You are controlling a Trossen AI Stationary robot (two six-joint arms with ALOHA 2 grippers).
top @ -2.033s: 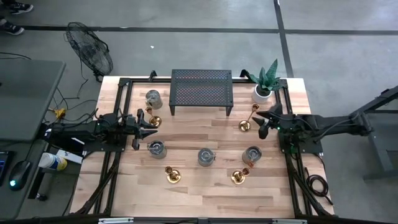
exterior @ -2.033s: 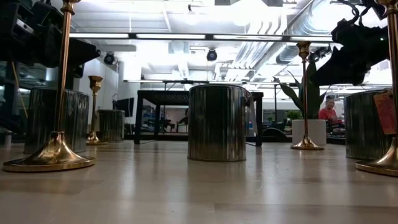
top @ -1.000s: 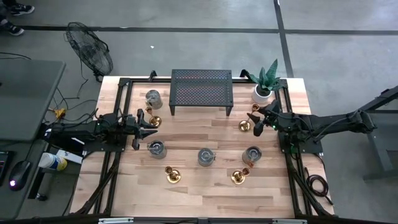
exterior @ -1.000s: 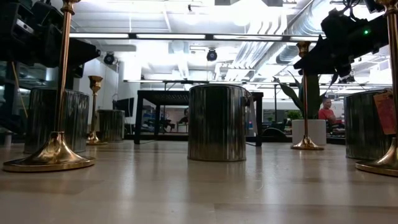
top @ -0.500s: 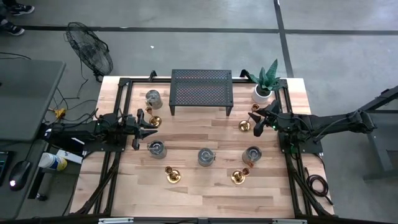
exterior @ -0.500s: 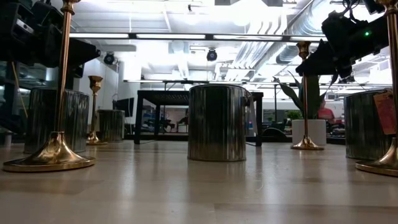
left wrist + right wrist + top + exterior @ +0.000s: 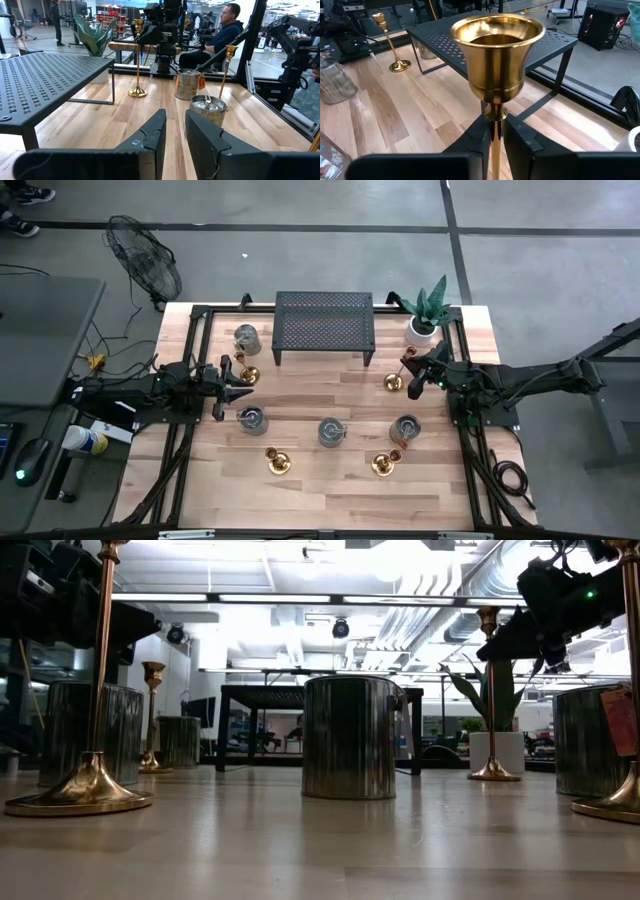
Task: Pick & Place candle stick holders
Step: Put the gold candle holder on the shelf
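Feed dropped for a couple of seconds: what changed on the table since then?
The right gripper moved in toward the plant-side candle stick holder and shut on its stem just below the cup. The left gripper stayed parked beside the rear-left candlestick; the other candlesticks and tins have not moved.

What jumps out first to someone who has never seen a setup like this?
Probably the shiny gold candle stick holders: the right gripper has its fingers closed around the stem of one near the potted plant at the table's back right. Three more stand about the wooden table, among silvery tins. A black perforated metal shelf sits at the back centre, and the left gripper waits at the left side.
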